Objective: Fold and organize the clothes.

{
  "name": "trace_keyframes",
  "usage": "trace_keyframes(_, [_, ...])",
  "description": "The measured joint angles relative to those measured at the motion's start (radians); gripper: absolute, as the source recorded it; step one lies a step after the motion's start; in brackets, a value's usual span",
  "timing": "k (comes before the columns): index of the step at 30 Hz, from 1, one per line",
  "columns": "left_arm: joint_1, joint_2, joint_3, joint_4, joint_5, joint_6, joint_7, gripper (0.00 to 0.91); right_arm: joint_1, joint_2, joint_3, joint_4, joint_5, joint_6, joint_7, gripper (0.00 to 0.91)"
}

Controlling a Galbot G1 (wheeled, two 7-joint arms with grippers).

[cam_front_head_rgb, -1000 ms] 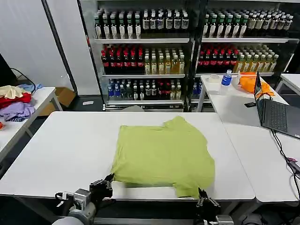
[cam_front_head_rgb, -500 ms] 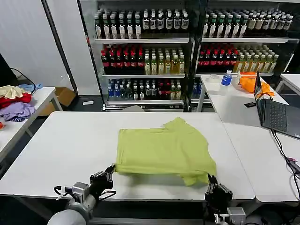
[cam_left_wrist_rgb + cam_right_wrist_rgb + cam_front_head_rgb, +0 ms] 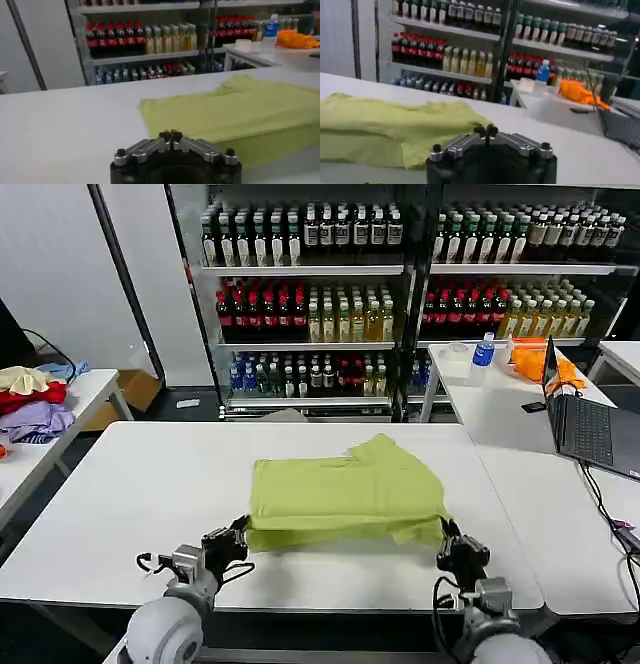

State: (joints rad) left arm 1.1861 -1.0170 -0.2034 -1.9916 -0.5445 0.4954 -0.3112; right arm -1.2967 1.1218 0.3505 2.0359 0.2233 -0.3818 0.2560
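my left end effector [image 3: 238, 536] and right end effector [image 3: 447, 544] each pinch a near corner of the soft lime-green t-shirt [image 3: 345, 494], which stretches sideways between them on the white tabletop [image 3: 130, 504].

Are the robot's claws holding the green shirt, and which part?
Yes. The left claw and right claw each pinch a near corner of the T-shirt, its near edge lifted and folded toward the back.

One high head camera, two low wrist cameras, all facing the drink shelves.

The head view looks forward and down across the white table [image 3: 130, 494]; both wrist views sit close to table level behind their own gripper bodies, at lower centre of frame. All three share the T-shirt [image 3: 345, 494] and the shelves [image 3: 310, 294].
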Motion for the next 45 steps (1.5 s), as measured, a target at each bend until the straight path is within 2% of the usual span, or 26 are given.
trace_keyframes(10, [-0.056,-0.037,0.041,0.081,0.038,-0.018,0.000,0.020,0.106,0.016,-0.057,-0.130,-0.038,0.023,-0.010,0.000])
trace_keyframes(11, [-0.060,-0.040,0.044,0.087,0.043,-0.020,-0.001,0.071,0.112,0.019,-0.061,-0.140,-0.042,0.024,-0.011,0.000])
trace_keyframes(12, [-0.062,-0.043,0.046,0.090,0.046,-0.021,-0.001,0.554,0.115,0.023,-0.065,-0.148,-0.046,0.023,-0.011,0.202])
trace_keyframes(13, [-0.065,-0.046,0.048,0.094,0.050,-0.022,-0.002,0.836,0.118,0.026,-0.069,-0.157,-0.049,0.022,-0.011,0.464])
trace_keyframes(14, [-0.066,-0.048,0.050,0.097,0.052,-0.022,-0.002,0.907,0.121,0.030,-0.071,-0.165,-0.053,0.020,-0.010,0.887])
trace_keyframes(15, [-0.067,-0.049,0.052,0.099,0.055,-0.023,-0.002,0.907,0.122,0.034,-0.073,-0.171,-0.058,0.019,-0.010,0.907])
trace_keyframes(29, [-0.053,-0.044,0.048,0.096,0.070,-0.028,0.008,0.907,0.103,0.073,-0.062,-0.182,-0.095,0.006,-0.002,0.907])
trace_keyframes(45, [-0.014,-0.050,0.038,0.093,0.058,-0.035,0.006,0.907,-0.018,0.106,0.040,-0.130,-0.087,-0.007,0.005,0.907])
